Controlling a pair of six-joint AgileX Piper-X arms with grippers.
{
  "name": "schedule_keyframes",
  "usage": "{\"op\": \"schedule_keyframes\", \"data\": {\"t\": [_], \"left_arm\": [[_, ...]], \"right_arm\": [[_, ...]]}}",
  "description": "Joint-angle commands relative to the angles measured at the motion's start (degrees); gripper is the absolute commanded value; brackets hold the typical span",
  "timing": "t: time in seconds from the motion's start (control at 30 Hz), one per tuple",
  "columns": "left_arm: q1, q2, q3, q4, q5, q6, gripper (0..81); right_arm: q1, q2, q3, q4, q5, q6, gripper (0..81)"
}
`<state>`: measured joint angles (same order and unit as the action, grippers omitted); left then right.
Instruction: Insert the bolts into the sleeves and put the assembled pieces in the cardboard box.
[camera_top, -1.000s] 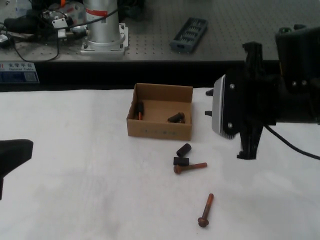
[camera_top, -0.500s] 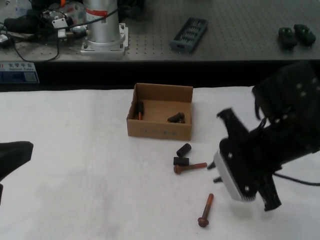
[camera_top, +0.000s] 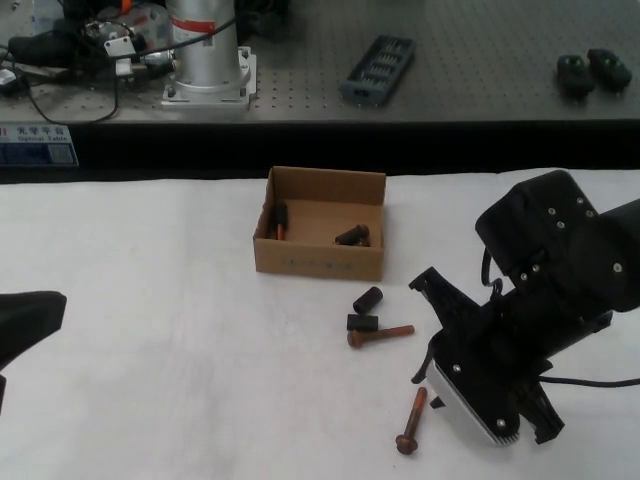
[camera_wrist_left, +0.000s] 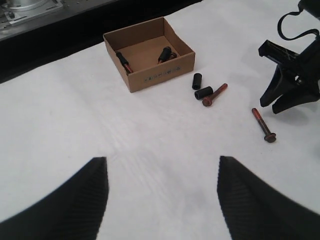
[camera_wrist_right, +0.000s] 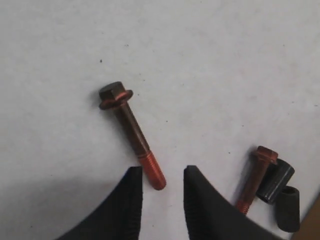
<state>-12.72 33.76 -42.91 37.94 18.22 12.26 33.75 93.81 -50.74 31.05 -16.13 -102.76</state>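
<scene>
The cardboard box (camera_top: 320, 262) (camera_wrist_left: 159, 77) holds two assembled pieces (camera_top: 352, 236). In front of it lie two black sleeves (camera_top: 368, 298) (camera_wrist_left: 197, 80) (camera_wrist_right: 276, 180) and a rusty bolt (camera_top: 385, 332) (camera_wrist_left: 215, 94) (camera_wrist_right: 256, 172). A second bolt (camera_top: 411, 420) (camera_wrist_left: 263, 126) (camera_wrist_right: 131, 129) lies nearer, flat on the cloth. My right gripper (camera_top: 427, 391) (camera_wrist_left: 268, 107) (camera_wrist_right: 161, 195) hangs low and open, its fingertips on either side of this bolt's threaded end. My left gripper (camera_wrist_left: 161, 162) is wide open over bare cloth at the near left, with nothing in it.
The white cloth (camera_top: 160, 300) covers the bench, with free room left of the box. Behind the dark back edge stand a metal post (camera_top: 205, 50), a blue-grey tray (camera_top: 378, 68) and two dark knobs (camera_top: 592, 70).
The right arm has swung down from beside the box to the near bolt, turning its gripper towards the cloth. The left arm and the parts have stayed put.
</scene>
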Motion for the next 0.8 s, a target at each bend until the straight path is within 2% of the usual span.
{"op": "schedule_keyframes", "data": {"t": [0.0,0.43,0.77], "left_arm": [[0.11,-0.04,-0.4,1.05,-0.03,0.64,46.1],[0.11,-0.04,-0.4,1.06,-0.03,0.64,46.1],[0.11,-0.04,-0.4,1.03,-0.03,0.44,46.1]], "right_arm": [[0.07,0.18,-0.27,2.21,-1.21,-2.57,27.9],[4.13,0.18,-0.27,2.9,-2.46,-6.24,27.6],[4.05,2.53,-0.27,2.57,-1.57,-6.57,27.6]]}}
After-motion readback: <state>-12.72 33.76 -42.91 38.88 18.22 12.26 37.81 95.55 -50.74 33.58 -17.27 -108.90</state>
